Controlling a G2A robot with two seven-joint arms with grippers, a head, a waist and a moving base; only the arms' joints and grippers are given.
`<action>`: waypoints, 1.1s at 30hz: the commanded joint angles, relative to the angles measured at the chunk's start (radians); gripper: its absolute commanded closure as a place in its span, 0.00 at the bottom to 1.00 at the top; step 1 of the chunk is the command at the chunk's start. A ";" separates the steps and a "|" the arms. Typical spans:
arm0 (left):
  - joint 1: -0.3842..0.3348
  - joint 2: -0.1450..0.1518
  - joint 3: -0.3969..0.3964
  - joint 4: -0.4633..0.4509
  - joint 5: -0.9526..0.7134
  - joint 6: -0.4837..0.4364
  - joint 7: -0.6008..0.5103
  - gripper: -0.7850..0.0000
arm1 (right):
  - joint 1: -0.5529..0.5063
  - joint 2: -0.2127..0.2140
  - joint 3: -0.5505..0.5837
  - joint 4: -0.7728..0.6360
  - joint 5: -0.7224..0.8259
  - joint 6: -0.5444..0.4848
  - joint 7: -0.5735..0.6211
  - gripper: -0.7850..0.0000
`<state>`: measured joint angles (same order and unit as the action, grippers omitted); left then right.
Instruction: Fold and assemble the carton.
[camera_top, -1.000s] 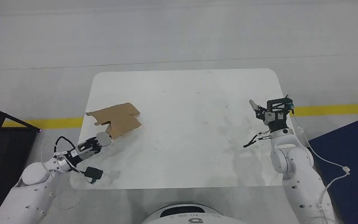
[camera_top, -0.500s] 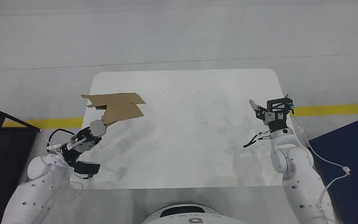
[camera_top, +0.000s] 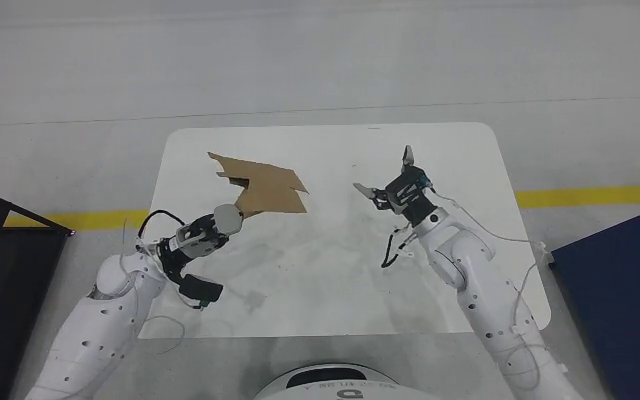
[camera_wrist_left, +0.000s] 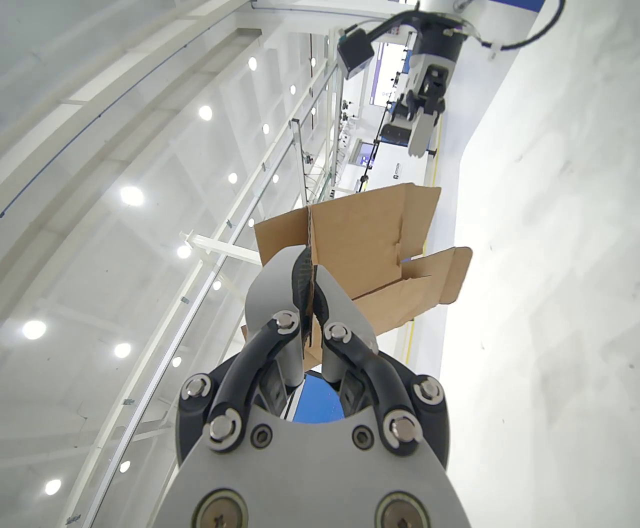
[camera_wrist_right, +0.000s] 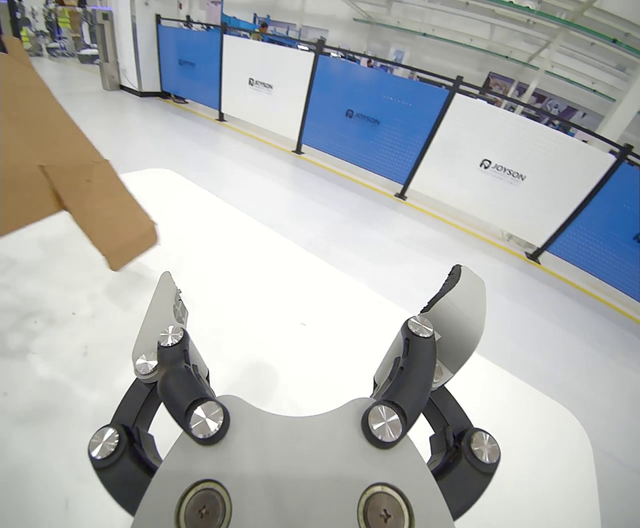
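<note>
A flat brown cardboard carton (camera_top: 262, 183) hangs in the air over the left half of the white table (camera_top: 330, 290), its flaps unfolded. My left gripper (camera_top: 232, 213) is shut on the carton's near edge and holds it up. In the left wrist view the fingers (camera_wrist_left: 292, 285) pinch the carton (camera_wrist_left: 365, 240) along a fold line. My right gripper (camera_top: 385, 175) stands open above the table's middle, a short way right of the carton, with nothing between its fingers. The right wrist view has the open gripper (camera_wrist_right: 315, 295) with a carton flap (camera_wrist_right: 75, 195) ahead of it.
A yellow floor line (camera_top: 570, 197) runs past both sides of the table. A dark object (camera_top: 25, 260) stands on the floor at the left. Blue and white barrier panels (camera_wrist_right: 380, 125) line the room beyond the table.
My left gripper has lifted the carton off the table's left edge and carried it right toward the middle. The right arm has swung in from the right edge toward the carton, still open.
</note>
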<state>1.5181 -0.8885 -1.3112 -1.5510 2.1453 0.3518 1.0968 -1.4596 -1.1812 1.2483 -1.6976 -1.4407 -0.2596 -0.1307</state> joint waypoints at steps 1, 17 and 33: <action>0.003 0.000 -0.001 0.001 0.000 0.000 0.001 1.00 | -0.001 0.000 0.002 -0.001 0.000 0.000 0.001 0.00; -0.090 -0.023 0.083 -0.033 0.093 -0.048 -0.094 1.00 | 0.101 -0.002 -0.166 0.005 -0.083 -0.395 -0.242 0.06; -0.071 -0.029 0.078 -0.049 0.100 -0.071 -0.078 1.00 | 0.169 -0.031 -0.240 0.092 -0.079 -0.202 -0.170 1.00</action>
<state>1.4460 -0.9181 -1.2311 -1.5984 2.2435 0.2835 1.0188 -1.2902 -1.2120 1.0095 -1.6039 -1.5178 -0.4640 -0.3020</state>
